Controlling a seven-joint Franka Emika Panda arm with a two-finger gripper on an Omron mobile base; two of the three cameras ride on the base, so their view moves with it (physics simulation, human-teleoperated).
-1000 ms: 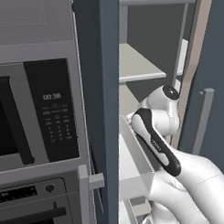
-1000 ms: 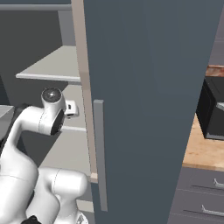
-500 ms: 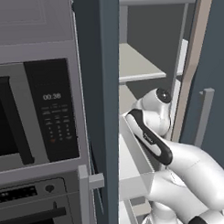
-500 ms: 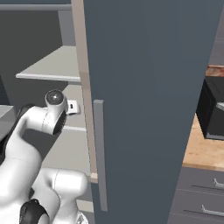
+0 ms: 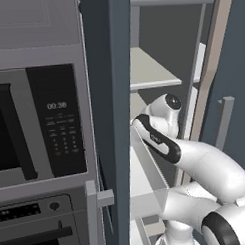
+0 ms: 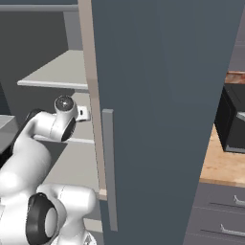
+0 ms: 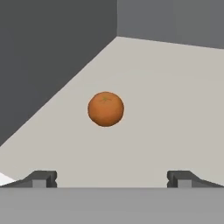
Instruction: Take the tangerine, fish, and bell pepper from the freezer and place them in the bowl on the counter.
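In the hand view the tangerine sits a little left of the frame's centre, alone on a pale grey shelf of the freezer. Dark inner walls close the shelf off along the left side and across the top of that frame, meeting in a corner near the top centre. The gripper is released, its two dark fingertips spread wide at the lower left and lower right of the frame, with the tangerine above the gap between them and apart from both; nothing is grasped.

In the left base view the white arm rises from the lower right and reaches into the open freezer at the middle of the frame, beneath an upper pale shelf. A clear drawer lies below the arm. The black-fronted microwave fills the left of that frame, with the oven under it at the lower left.

In the right base view the arm enters from the lower left, and the open dark blue-grey freezer door with its grey handle covers the centre. At the right edge a strip of the beige-orange bench shows over grey drawers, carrying a dark appliance.
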